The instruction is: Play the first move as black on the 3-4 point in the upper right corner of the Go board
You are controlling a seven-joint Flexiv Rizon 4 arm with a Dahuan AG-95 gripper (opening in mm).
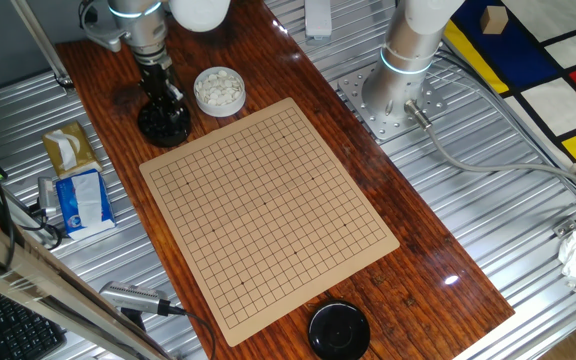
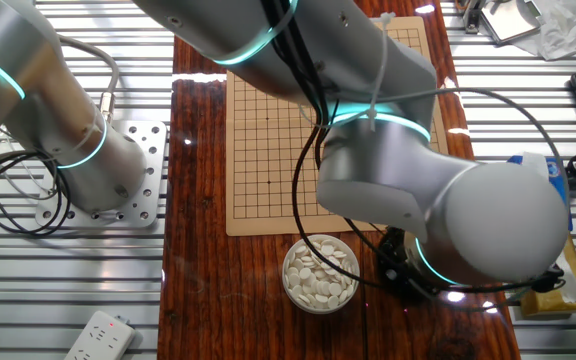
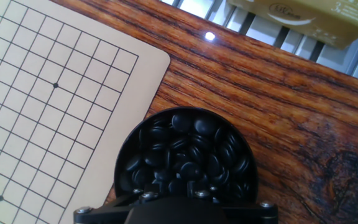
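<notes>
The claw point(image 1: 163, 103) hangs directly over a round black bowl point(image 3: 185, 158) full of black stones point(image 3: 188, 149), at a far corner of the board as one fixed view shows it. In the hand view the stones lie just beyond the fingertips, straight along the line of the fingers, so I judge that the next move is a short descent into the pile. The claw is only slightly open: the fingertips can just be made out at the bottom edge of the hand view, though they are lost against the dark bowl in the fixed views. No stone is seen between them.

The stones are small, glossy, flattened discs, heaped without order, so there is no long axis to align with. The board point(image 1: 268, 210) is a thin, matte, tan sheet with rounded corners and a fine black grid; no stone lies on it. Which corner counts as the upper right I cannot say for sure.

A bowl of white stones point(image 2: 320, 274) stands just beside the black one. The table point(image 3: 278, 112) is dark, shiny, strongly grained wood.
</notes>
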